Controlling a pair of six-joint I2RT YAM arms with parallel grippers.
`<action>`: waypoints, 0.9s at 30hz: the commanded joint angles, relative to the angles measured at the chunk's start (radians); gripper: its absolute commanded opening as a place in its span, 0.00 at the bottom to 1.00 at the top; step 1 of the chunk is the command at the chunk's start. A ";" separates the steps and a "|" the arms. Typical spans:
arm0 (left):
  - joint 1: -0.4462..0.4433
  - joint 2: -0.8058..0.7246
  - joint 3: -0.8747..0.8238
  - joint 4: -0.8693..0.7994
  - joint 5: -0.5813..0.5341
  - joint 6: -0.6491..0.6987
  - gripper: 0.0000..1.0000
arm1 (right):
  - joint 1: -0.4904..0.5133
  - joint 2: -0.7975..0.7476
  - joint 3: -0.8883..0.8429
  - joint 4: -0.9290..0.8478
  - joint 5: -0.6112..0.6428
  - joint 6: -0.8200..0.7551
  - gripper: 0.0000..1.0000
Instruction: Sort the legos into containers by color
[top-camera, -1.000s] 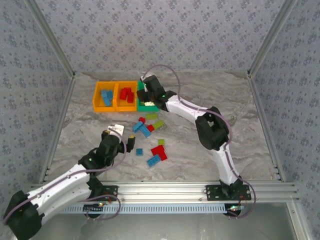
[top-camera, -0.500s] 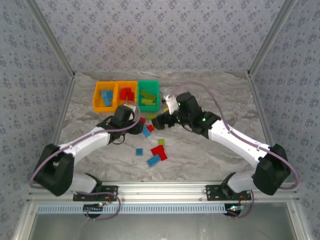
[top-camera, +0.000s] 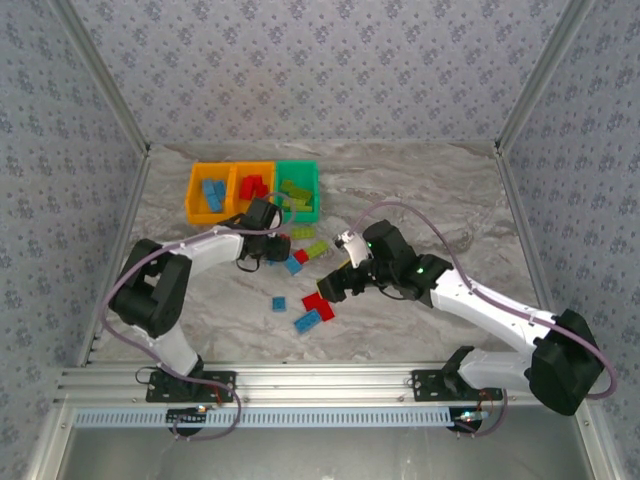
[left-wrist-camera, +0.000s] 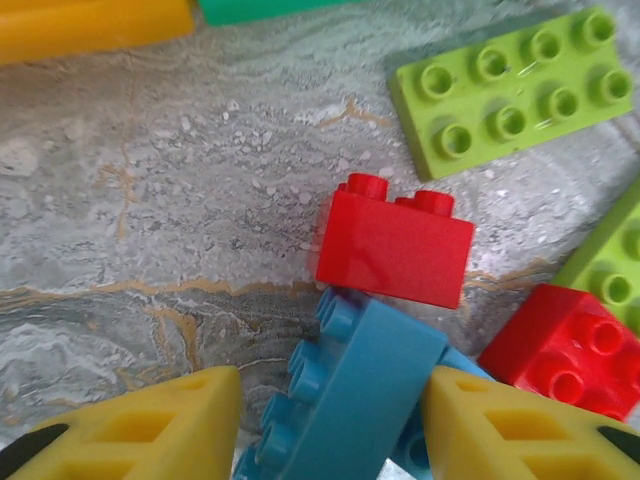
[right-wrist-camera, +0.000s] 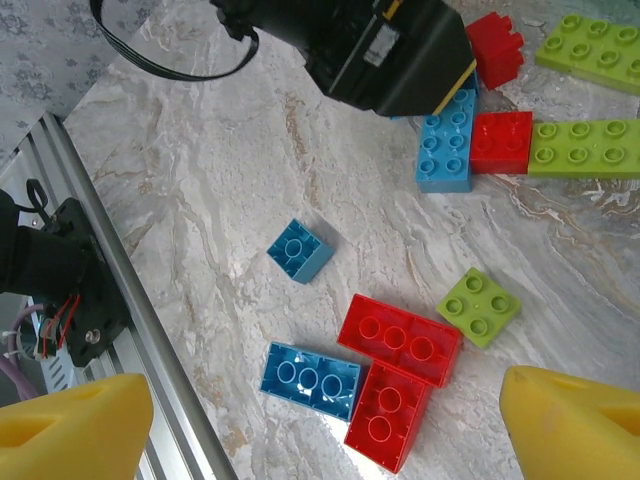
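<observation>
Left gripper sits low over the marbled table. Its yellow fingers are parted on either side of a long blue lego that lies on the table. One finger touches the brick and the other stands just clear, so nothing is lifted. Right gripper hangs spread wide and empty above the nearer loose bricks.

Three joined containers stand in a row at the back left of the table. The left orange bin holds blue pieces. The middle orange bin holds red pieces. The green bin holds lime pieces.

Two long lime plates lie near the blue lego, one of them touching a red square that also touches another blue lego. Nearer the arms' bases, two red bricks touch a blue one. A small lime square and a small blue square lie just beside that group.
</observation>
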 joint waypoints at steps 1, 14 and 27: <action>0.002 0.030 0.027 -0.025 0.010 0.016 0.47 | 0.002 -0.002 0.008 0.011 -0.014 0.009 0.92; 0.004 -0.166 -0.053 -0.030 -0.093 0.005 0.18 | 0.002 0.008 0.022 0.028 -0.018 0.041 0.92; 0.230 -0.332 0.000 0.050 -0.276 -0.006 0.16 | 0.001 0.008 0.009 0.063 0.002 0.081 0.92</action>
